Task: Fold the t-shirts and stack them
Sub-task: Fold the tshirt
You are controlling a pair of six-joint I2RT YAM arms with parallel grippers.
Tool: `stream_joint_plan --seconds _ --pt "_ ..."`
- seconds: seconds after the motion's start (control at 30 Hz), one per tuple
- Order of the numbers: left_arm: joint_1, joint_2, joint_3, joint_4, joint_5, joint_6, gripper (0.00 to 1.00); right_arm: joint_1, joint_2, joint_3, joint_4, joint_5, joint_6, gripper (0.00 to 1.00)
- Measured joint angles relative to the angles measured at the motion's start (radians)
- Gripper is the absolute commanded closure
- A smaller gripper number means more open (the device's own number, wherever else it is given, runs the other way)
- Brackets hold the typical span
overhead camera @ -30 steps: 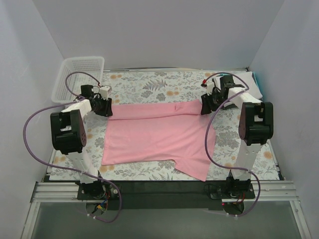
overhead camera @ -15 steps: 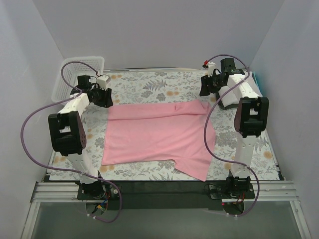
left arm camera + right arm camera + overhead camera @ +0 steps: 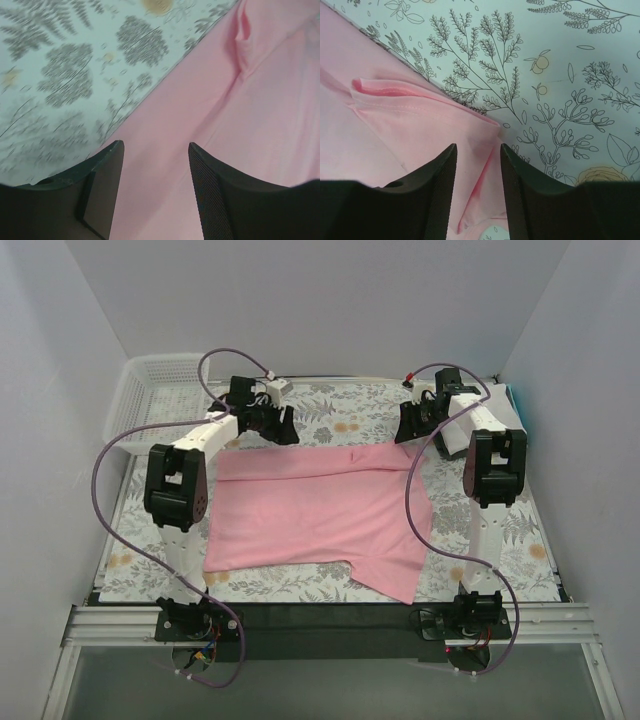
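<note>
A plain pink t-shirt (image 3: 320,510) lies spread flat on the floral tablecloth (image 3: 330,405). My left gripper (image 3: 272,426) is open and empty, just above the shirt's far edge, left of the middle. In the left wrist view its fingers (image 3: 212,185) straddle pink cloth (image 3: 235,115). My right gripper (image 3: 412,428) is open and empty over the shirt's far right corner. In the right wrist view that folded corner (image 3: 470,120) lies between the open fingers (image 3: 432,185). Folded white shirts with a teal edge (image 3: 513,397) sit at the far right, mostly hidden by the right arm.
A white mesh basket (image 3: 150,375) stands at the far left corner. Grey walls close in the table on three sides. Purple cables loop from both arms over the table's sides.
The left gripper has come off the shirt's far left corner. The left arm has swung right along the far edge toward the middle. The right gripper has shifted slightly back. The shirt lies still.
</note>
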Motion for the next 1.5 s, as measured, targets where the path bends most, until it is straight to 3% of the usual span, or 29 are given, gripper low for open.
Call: stream_joint_plan --seconds 0.17,0.27,0.43,0.8,0.87,1.0,1.23,1.3,1.5 --pt "-0.124 0.155 0.131 0.056 0.038 -0.129 0.49 0.000 0.000 0.000 -0.002 -0.024 0.005 0.65" --pt "-0.181 0.216 0.169 0.091 0.046 -0.191 0.48 0.000 0.000 0.000 -0.002 -0.027 0.006 0.58" --pt "-0.245 0.290 0.229 0.147 0.048 -0.275 0.46 0.000 0.006 0.000 -0.003 -0.032 0.016 0.57" --pt "-0.290 0.387 0.288 0.230 0.061 -0.385 0.46 0.000 0.025 0.005 -0.005 -0.084 0.031 0.72" --pt "-0.298 0.398 0.291 0.235 0.063 -0.396 0.47 0.000 0.025 0.005 -0.005 -0.092 0.031 0.79" --pt "-0.312 0.406 0.309 0.248 0.070 -0.417 0.54 0.000 0.025 0.005 -0.006 -0.098 0.029 0.99" --pt "-0.323 0.406 0.328 0.273 0.093 -0.446 0.96 -0.001 0.021 0.003 -0.007 -0.119 0.035 0.99" --pt "-0.323 0.406 0.329 0.275 0.099 -0.447 1.00 -0.002 0.008 -0.003 -0.007 -0.127 0.034 0.99" --pt "-0.325 0.387 0.285 0.280 0.110 -0.440 1.00 -0.016 -0.104 -0.084 -0.014 -0.156 0.018 0.99"
